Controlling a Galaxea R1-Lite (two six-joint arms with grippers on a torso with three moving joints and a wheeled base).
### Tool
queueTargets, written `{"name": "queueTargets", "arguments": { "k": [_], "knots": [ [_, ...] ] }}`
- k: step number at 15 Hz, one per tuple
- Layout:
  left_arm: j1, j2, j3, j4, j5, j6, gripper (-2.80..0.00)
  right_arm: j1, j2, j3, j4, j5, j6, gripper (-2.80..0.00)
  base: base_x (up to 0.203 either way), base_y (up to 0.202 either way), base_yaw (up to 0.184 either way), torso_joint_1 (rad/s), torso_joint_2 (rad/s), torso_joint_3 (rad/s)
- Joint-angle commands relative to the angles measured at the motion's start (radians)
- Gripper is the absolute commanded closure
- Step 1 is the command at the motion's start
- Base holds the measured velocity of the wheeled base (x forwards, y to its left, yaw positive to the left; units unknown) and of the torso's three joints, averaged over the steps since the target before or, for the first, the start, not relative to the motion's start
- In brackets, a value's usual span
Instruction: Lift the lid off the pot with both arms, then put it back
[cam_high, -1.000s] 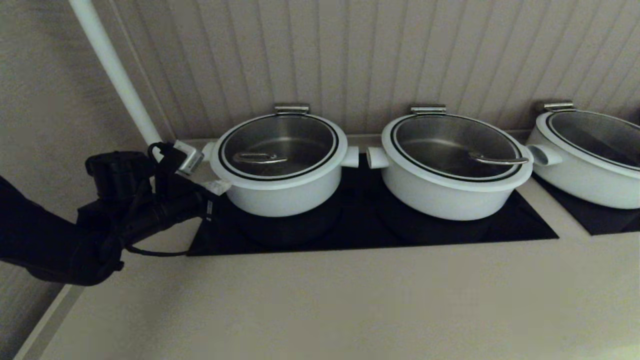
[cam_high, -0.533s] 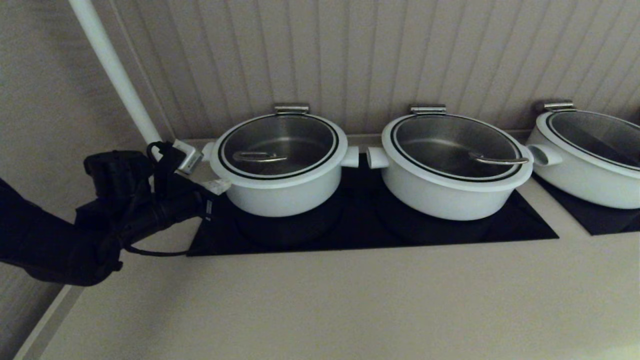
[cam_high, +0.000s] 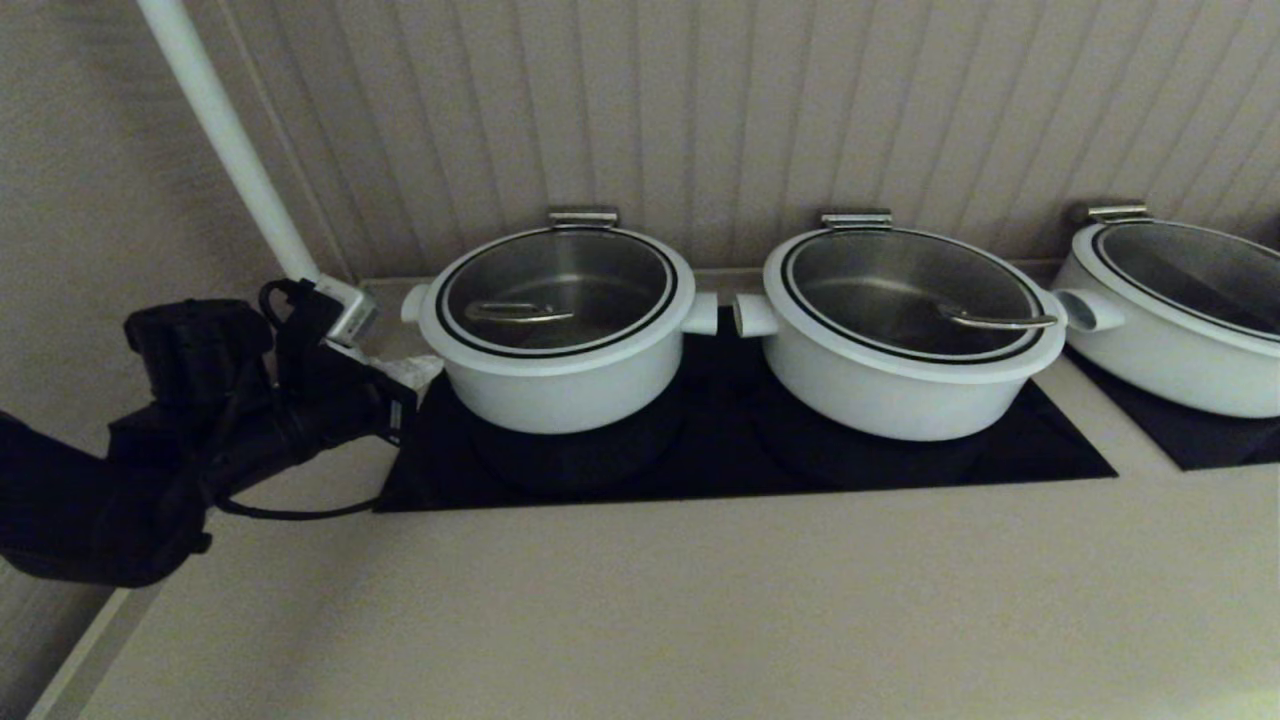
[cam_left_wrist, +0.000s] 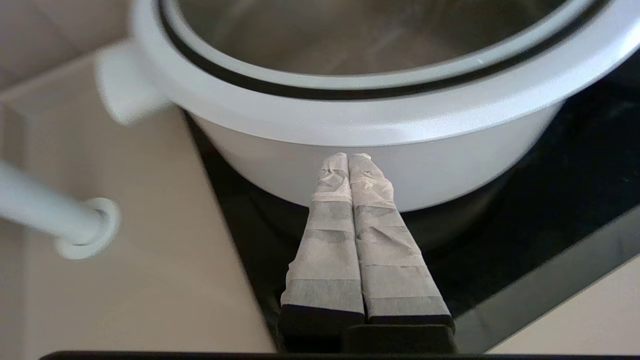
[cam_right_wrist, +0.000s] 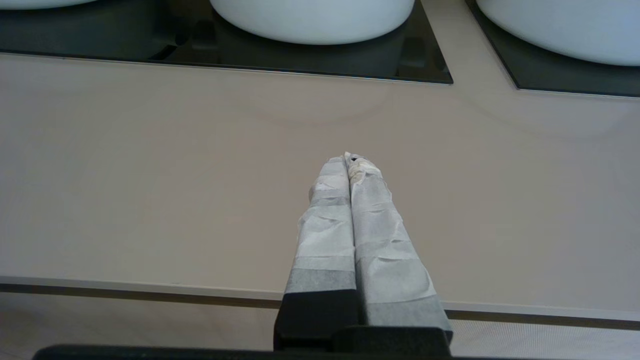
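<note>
1. Step in hand: I judge the task to be at or near an end state. The lid (cam_high: 557, 290) is seated flat on the pot (cam_high: 557, 335), and neither gripper is touching it. From this moment alone I cannot tell whether the lift is yet to come or already done.

2. Left gripper (cam_left_wrist: 348, 159): positioned just beside the pot's lower left wall, over the edge of the black cooktop (cam_high: 720, 470). Its taped fingers (cam_left_wrist: 330, 235) are pressed together and hold nothing. In the head view the left arm (cam_high: 200, 420) sits low at the left end of the counter (cam_high: 700, 610).

3. Right gripper (cam_right_wrist: 350, 161): absent from the head view. Its own camera shows it over bare counter, well apart from the pots, fingers together and empty.

4. Next move, if the lift remains: I would open both grippers, bring the right arm across to the pot, and take the lid at its steel wire handle (cam_high: 515, 314) or at opposite rim points. The lift must stay level, because the lid is glass and the rim seat is shallow.

5. Containers:
   - The pot stands on the left burner, lid on; through the glass I see bare steel and no contents.
   - The middle pot (cam_high: 900, 340) is wider and lidded, and likewise appears empty.
   - The right pot (cam_high: 1180, 310) is partly out of frame; its contents cannot be judged.
</note>
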Motion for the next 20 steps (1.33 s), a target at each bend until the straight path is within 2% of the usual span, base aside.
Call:
{"name": "queueTargets", "arguments": {
  "k": [1,10,20],
  "knots": [
    [0.010,-0.028,0.001,-0.004,-0.003,0.002,0.00,0.001,0.001,0.000,0.000,0.001,-0.001,0.00,0.000,0.000,0.000,0.000,0.00,0.000],
    [0.009,-0.086,0.002,-0.004,-0.003,0.002,0.00,0.001,0.000,0.000,0.000,0.001,-0.001,0.00,0.000,0.000,0.000,0.000,0.00,0.000],
    [0.003,-0.238,0.036,0.008,-0.004,0.016,0.00,0.001,0.000,0.000,0.000,0.001,-0.001,0.00,0.000,0.000,0.000,0.000,0.00,0.000]
  ]
}}
